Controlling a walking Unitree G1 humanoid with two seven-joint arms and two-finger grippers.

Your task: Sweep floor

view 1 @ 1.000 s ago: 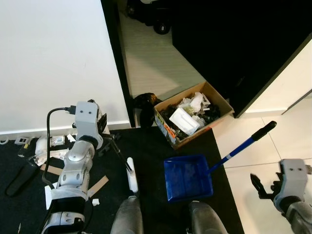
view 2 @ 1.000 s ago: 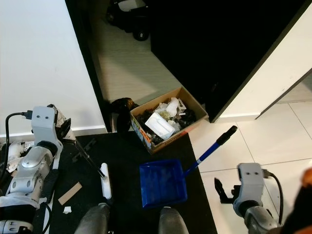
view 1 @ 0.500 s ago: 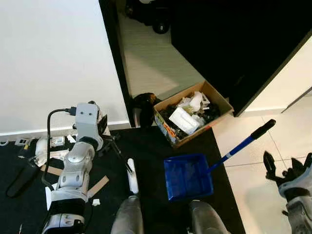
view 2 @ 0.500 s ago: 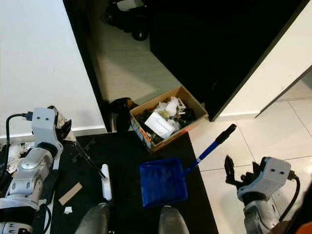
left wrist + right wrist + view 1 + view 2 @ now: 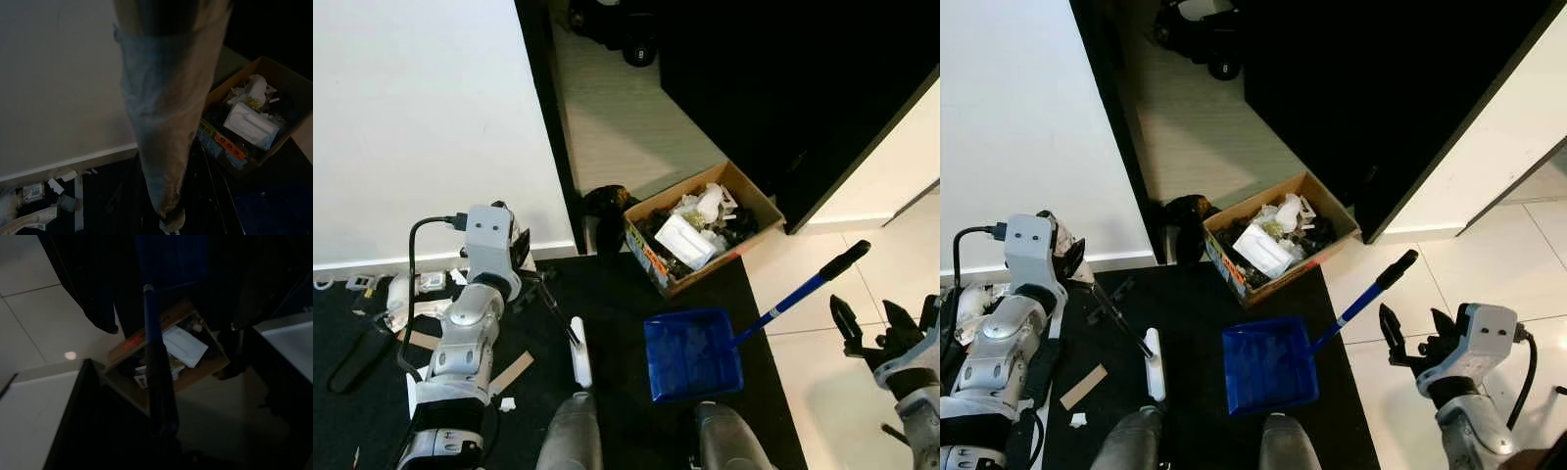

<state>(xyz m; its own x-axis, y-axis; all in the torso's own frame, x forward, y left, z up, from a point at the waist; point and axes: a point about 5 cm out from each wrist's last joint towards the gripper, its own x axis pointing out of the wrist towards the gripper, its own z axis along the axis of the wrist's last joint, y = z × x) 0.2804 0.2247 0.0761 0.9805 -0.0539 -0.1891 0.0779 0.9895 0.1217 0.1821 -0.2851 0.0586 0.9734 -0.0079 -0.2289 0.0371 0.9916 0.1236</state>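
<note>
A blue dustpan (image 5: 691, 354) lies on the black mat, its blue handle (image 5: 793, 294) slanting up to a black grip (image 5: 847, 259). My right gripper (image 5: 867, 326) is open, just right of and below that grip, not touching it. In the right wrist view the handle (image 5: 155, 333) runs between the two dark fingers (image 5: 98, 298). My left gripper (image 5: 522, 257) is shut on the broom's stick (image 5: 161, 122). The broom's white head (image 5: 579, 352) rests on the mat left of the dustpan.
An open cardboard box (image 5: 756, 211) full of rubbish stands behind the dustpan. Paper scraps (image 5: 416, 294) and a cardboard strip (image 5: 512, 372) litter the mat by the white wall. My two legs (image 5: 573, 436) stand at the front. White tile floor (image 5: 822, 392) lies to the right.
My right gripper has risen and turned so its open fingers point at the dustpan's handle grip. The left arm and broom have stayed put.
</note>
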